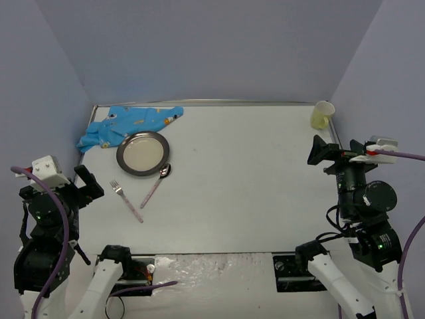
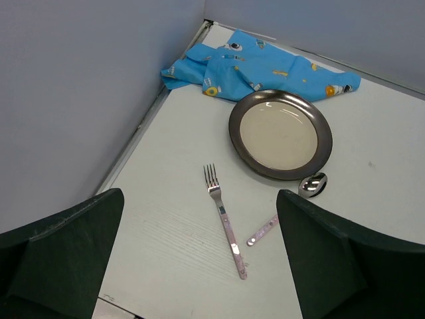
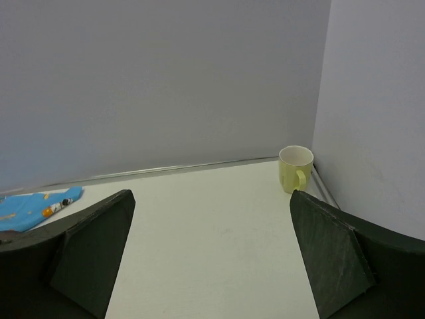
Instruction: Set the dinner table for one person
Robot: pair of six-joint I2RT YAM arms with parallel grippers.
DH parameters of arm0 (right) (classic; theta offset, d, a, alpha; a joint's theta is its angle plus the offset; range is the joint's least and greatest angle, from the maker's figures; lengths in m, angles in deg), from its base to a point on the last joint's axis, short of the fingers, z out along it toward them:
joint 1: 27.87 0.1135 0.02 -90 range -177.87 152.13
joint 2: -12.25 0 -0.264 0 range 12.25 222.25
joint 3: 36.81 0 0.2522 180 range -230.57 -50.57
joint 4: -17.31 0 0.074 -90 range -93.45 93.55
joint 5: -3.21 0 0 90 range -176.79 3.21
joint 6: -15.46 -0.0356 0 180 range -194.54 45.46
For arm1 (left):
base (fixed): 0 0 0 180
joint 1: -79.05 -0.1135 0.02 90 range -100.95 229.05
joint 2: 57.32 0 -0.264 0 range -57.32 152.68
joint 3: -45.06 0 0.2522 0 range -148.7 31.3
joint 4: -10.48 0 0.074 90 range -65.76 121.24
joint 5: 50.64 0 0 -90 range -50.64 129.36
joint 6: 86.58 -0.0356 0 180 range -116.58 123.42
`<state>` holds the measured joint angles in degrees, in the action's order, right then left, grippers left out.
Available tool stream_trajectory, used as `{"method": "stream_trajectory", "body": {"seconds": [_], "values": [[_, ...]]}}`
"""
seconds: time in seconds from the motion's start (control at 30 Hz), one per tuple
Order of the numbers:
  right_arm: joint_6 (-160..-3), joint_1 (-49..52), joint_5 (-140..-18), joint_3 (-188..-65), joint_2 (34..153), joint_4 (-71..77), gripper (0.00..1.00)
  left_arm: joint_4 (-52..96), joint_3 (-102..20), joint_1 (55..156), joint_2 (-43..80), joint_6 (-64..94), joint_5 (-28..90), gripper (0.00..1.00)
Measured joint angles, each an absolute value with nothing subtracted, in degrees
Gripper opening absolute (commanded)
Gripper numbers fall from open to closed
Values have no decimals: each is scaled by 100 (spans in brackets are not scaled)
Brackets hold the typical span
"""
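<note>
The dinner table (image 1: 252, 173) is a large white top with a thin metal rim. On its left part lie a dark-rimmed plate (image 1: 142, 153) with a cream centre, a fork (image 1: 127, 201) and a spoon (image 1: 155, 186), both with pinkish handles. My left gripper (image 1: 86, 185) is open and empty, raised at the table's left edge near the fork. In the left wrist view the fork (image 2: 226, 222) lies between my fingers (image 2: 66, 252), with the plate (image 2: 280, 134) and the spoon (image 2: 312, 184) beyond. My right gripper (image 1: 322, 154) is open and empty, raised at the right edge.
A crumpled blue astronaut-print cloth (image 1: 129, 123) lies at the back left, touching the plate's far rim. A pale yellow mug (image 1: 322, 115) stands upright in the back right corner; it also shows in the right wrist view (image 3: 295, 168). Grey walls enclose three sides.
</note>
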<state>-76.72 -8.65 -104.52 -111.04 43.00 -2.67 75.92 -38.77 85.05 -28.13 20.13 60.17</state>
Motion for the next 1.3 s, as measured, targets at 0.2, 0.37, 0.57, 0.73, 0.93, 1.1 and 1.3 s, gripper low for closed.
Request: {"method": "stream_trajectory", "body": {"seconds": [0.2, 0.37, 0.57, 0.73, 0.93, 1.1, 1.3], "values": [[-7805, -865, -10277, -11044, 4359, -204, 100, 7585, -3815, 8505, -2745, 2048, 5870, 97], [-8139, -865, -9956, -10808, 4627, -173, 100, 7566, -3876, 8505, -2096, 2278, 5660, 97], [-8668, -865, -9562, -10412, 5102, -198, 100, 7061, -4026, 8504, -523, 2562, 5334, 97], [-9023, -865, -9128, -10295, 5561, -192, 100, 6193, -4657, 8211, 1340, 2753, 4979, 97], [-9142, -863, -8387, -10295, 6273, -184, 100, 5126, -5423, 7493, 3284, 2962, 4818, 97], [-9149, -846, -7992, -10282, 6661, -152, 100, 4731, -6621, 7225, 4799, 3079, 4776, 97], [-9174, -832, -7625, -10163, 6849, 132, 100, 4657, -7921, 7219, 6313, 3143, 4840, 97]]}}
